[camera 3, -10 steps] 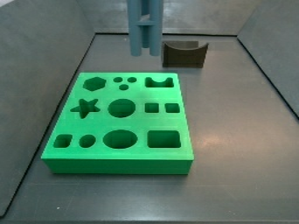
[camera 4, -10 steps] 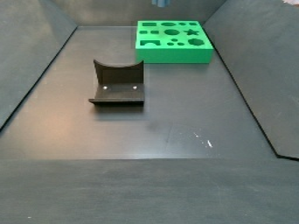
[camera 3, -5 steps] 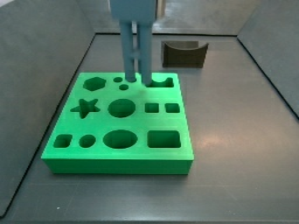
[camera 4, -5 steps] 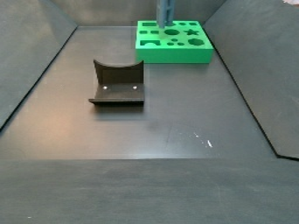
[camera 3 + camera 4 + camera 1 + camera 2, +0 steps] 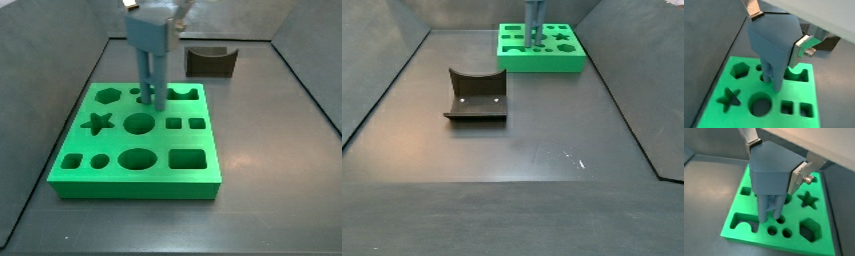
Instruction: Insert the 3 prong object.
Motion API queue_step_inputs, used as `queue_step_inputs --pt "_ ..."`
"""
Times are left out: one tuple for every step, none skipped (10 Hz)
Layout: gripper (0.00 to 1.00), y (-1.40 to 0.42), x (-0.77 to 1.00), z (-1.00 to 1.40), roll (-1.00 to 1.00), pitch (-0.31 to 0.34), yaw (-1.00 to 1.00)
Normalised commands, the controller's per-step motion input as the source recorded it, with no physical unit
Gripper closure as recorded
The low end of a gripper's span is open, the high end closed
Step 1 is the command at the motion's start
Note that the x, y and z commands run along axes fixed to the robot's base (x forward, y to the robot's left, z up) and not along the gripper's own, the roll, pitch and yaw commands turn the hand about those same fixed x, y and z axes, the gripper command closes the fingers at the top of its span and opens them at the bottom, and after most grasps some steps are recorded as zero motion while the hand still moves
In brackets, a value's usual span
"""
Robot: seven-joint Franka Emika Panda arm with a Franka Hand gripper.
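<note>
My gripper [image 5: 151, 22] is shut on the 3 prong object [image 5: 148, 70], a slender blue-grey piece held upright above the green block [image 5: 134, 160]. Its prongs [image 5: 769, 213] reach down to just above the block's top, off to the side of the group of small round holes beside the hexagon hole [image 5: 107, 96]; they are not inside the holes. The silver fingers [image 5: 802, 46] clamp the piece's wide head [image 5: 771, 35] in both wrist views. In a side view the piece [image 5: 535, 22] stands over the far green block [image 5: 540, 55].
The dark brown U-notched block [image 5: 211, 62] stands behind the green block, also nearer the camera in a side view [image 5: 476, 95]. Grey bin walls [image 5: 54, 120] slope up around the floor.
The gripper has lowered the 3 prong object from well above the block down to just above its top and shifted slightly, so the prongs are now near the small round holes but not yet lined up with them.
</note>
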Motion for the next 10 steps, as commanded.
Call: queue_step_inputs --pt "1.00 0.23 -0.62 0.00 -0.11 0.000 -0.46" --pt "1.00 0.17 -0.66 0.00 -0.07 0.000 -0.53" --pt "1.00 0.06 -0.51 0.00 -0.06 -0.006 -0.67" --pt "1.00 0.00 -0.17 -0.04 0.00 -0.024 -0.94" --pt "1.00 0.00 0.00 -0.12 0.00 -0.024 -1.00" --pt "1.00 0.00 0.07 -0.16 -0.06 -0.050 -1.00" --pt "1.00 0.19 0.26 -0.21 -0.03 -0.013 -0.81" --pt "1.00 0.38 0.17 -0.12 0.00 0.000 -0.55" --pt "1.00 0.39 0.04 -0.18 -0.04 0.000 -0.25" --pt "1.00 0.23 0.06 -0.20 -0.03 0.000 -0.22"
